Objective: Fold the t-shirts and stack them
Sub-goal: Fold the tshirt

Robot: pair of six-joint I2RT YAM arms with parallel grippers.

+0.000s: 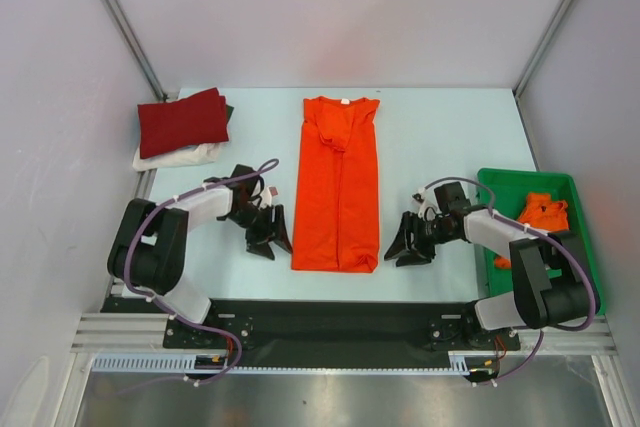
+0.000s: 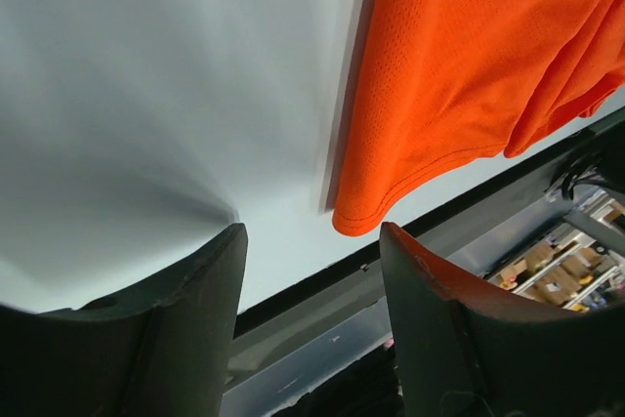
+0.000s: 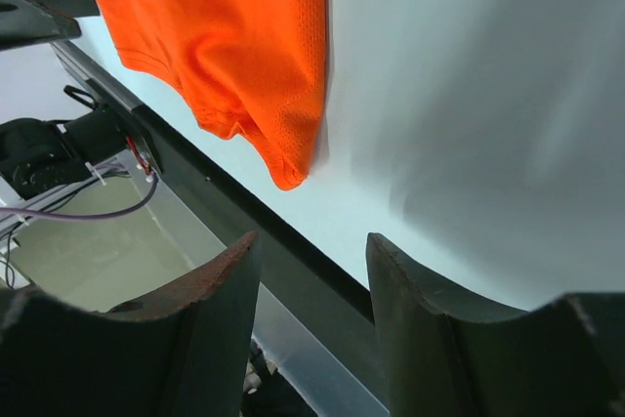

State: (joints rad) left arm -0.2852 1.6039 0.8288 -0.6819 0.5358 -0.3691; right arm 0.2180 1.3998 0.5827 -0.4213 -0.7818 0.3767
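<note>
An orange t-shirt (image 1: 337,182) lies in the middle of the table, folded lengthwise into a long narrow strip, neck at the far end. Its near left corner shows in the left wrist view (image 2: 459,65) and its near right corner in the right wrist view (image 3: 234,36). My left gripper (image 1: 270,234) is open and empty just left of the shirt's near end. My right gripper (image 1: 405,245) is open and empty just right of it. A folded dark red t-shirt (image 1: 183,121) lies on a folded white one (image 1: 176,156) at the far left. Another orange t-shirt (image 1: 543,212) lies crumpled in the bin.
A green plastic bin (image 1: 578,209) stands at the right edge of the table, beside my right arm. The table's black front edge (image 1: 340,319) runs close behind both grippers. Metal frame posts rise at the far corners.
</note>
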